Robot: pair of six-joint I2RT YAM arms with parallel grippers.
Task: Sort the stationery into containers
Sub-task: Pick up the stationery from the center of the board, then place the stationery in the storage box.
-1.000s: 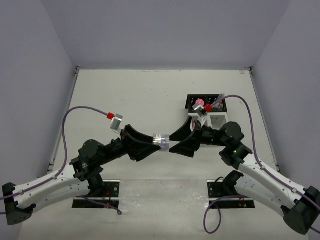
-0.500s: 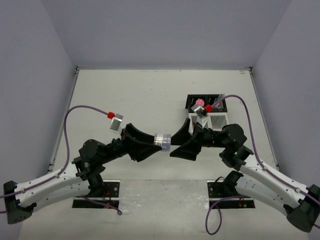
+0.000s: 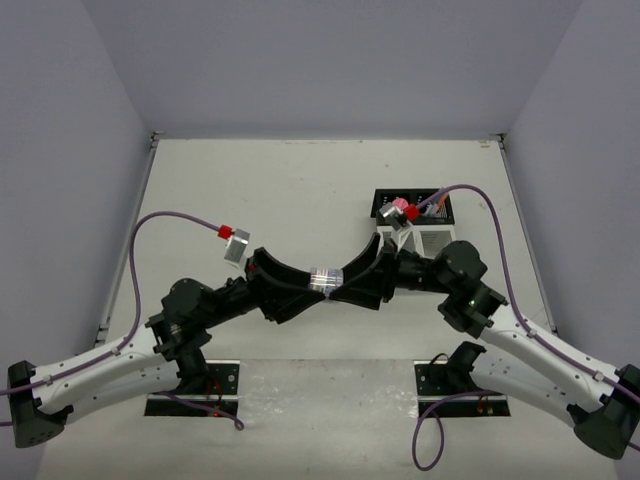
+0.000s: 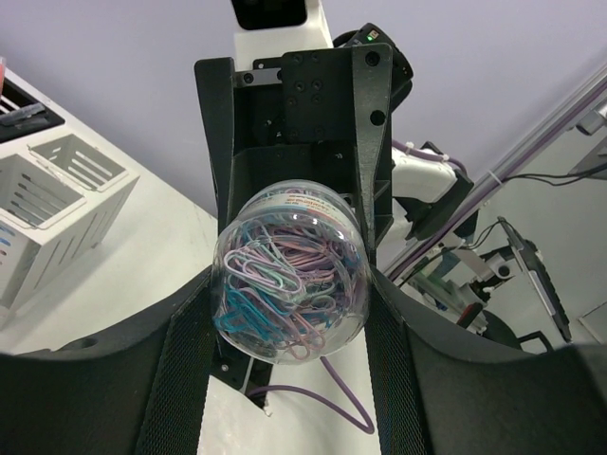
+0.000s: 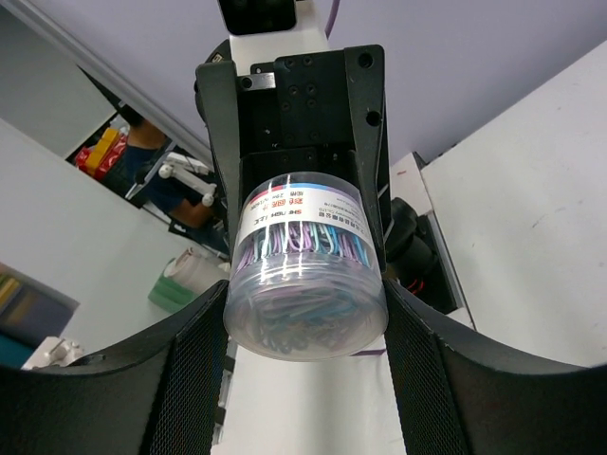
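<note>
A clear round tub of coloured paper clips (image 3: 324,278) hangs in mid-air between the two arms. My left gripper (image 3: 316,281) is shut on it from the left, its mesh pads (image 4: 186,370) flanking the tub (image 4: 289,275). My right gripper (image 3: 336,281) comes from the right, and both its pads (image 5: 199,370) touch the sides of the same tub (image 5: 305,275). Behind the right arm stand the black container (image 3: 436,211), with a pink piece (image 3: 400,205) in it, and the white container (image 3: 436,240). The white slotted box (image 4: 57,199) also shows in the left wrist view.
The right arm's wrist and purple cable (image 3: 480,200) pass over the containers and hide part of them. Grey walls (image 3: 70,150) close the table in on three sides. Bare tabletop (image 3: 260,190) lies at the back left.
My right gripper has moved left onto the tub, and its jaws have narrowed from wide open until they touch the tub's sides. The left gripper has kept its hold and hardly moved.
</note>
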